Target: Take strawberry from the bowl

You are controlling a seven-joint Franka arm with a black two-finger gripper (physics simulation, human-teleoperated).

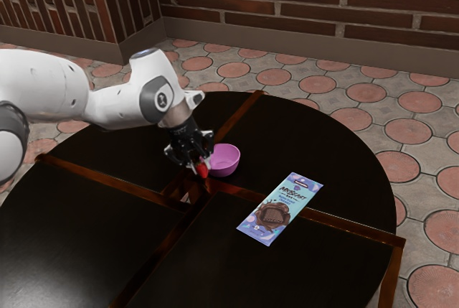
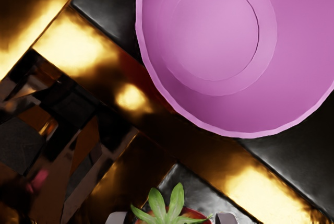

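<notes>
You have a red strawberry (image 1: 203,171) held in the jaws, out beyond the rim of a pink bowl (image 1: 226,159) on a dark round bench (image 1: 327,148). In the exterior view, the fruit sits at the lower end of the white arm (image 1: 118,105), just to that view's left of the bowl and slightly nearer the camera. In the wrist view, its green leaves spread between two grey fingertips (image 2: 227,218), and the bowl's rim lies apart from them, with nothing inside. The relation that matters is this: the strawberry lies directly between the jaws, not off to one side, and the bowl stands beside them. Its leafy crown faces back toward the hand, so its long axis seems to run roughly along the fingers, with the red end pointing away from your hand. The fruit looks to be out of the bowl; how high it hangs over the bench, you cannot tell. Your next move likely calls for keeping that grip and carrying it over the bowl before lowering and releasing it inside. Swinging too low toward the rim could knock the bowl, and a loosened hold could let the rounded fruit roll.
</notes>
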